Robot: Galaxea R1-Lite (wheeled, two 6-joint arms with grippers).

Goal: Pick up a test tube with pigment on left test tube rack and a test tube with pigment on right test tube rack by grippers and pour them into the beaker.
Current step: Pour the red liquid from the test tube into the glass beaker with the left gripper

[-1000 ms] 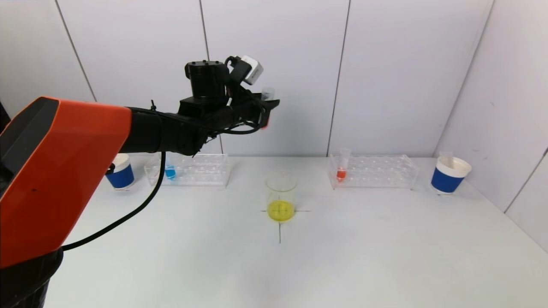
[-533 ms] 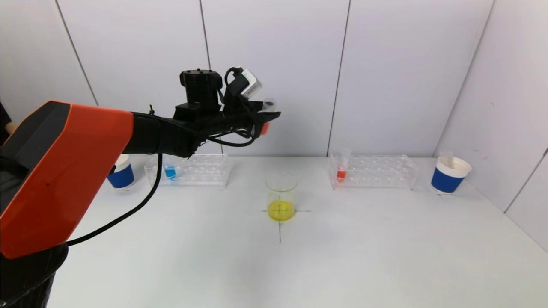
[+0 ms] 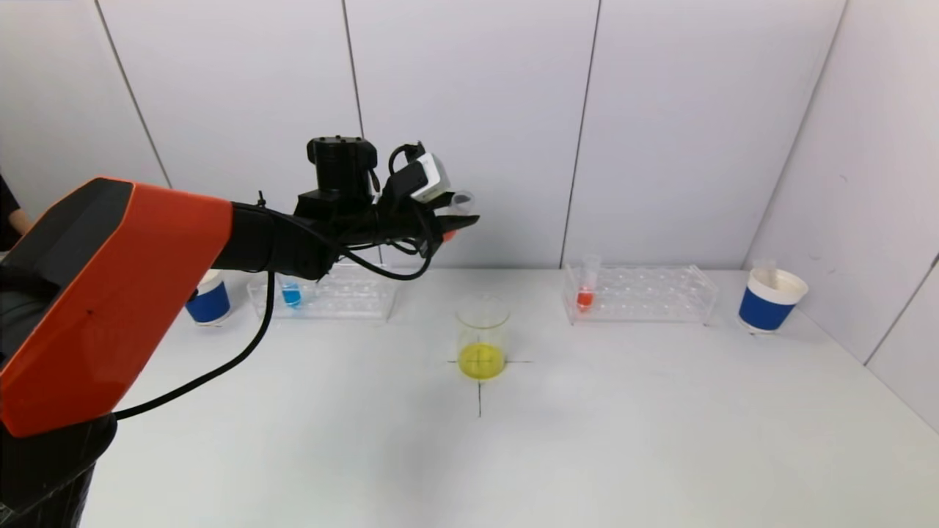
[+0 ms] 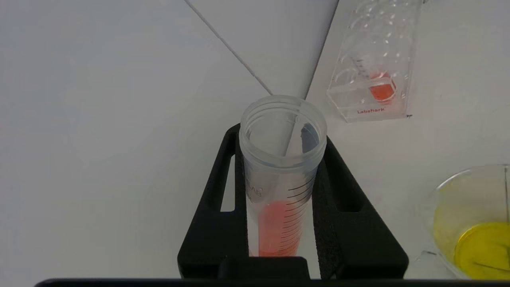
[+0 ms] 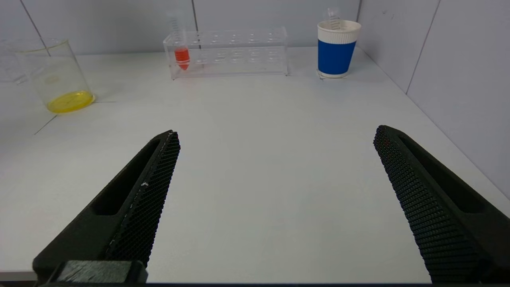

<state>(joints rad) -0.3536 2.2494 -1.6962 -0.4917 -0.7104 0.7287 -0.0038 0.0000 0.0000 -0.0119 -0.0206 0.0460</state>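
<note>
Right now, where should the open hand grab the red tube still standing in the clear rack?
Grip the clear test tube with red pigment by its bare upper part, coming from above: it stands upright in the right transparent rack, and only its top sticks out.

Tilted red-pigment test tube [image 4: 281, 179] above yellow-filled beaker [image 3: 482, 337].

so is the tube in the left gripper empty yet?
No. The tube, clamped in the left gripper, has orange-red pigment pooled in its lower part; its open mouth is clear.

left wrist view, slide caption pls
Left hand shut on clear plastic tube of orange-red pigment, glass beaker of yellow liquid nearby.
</note>
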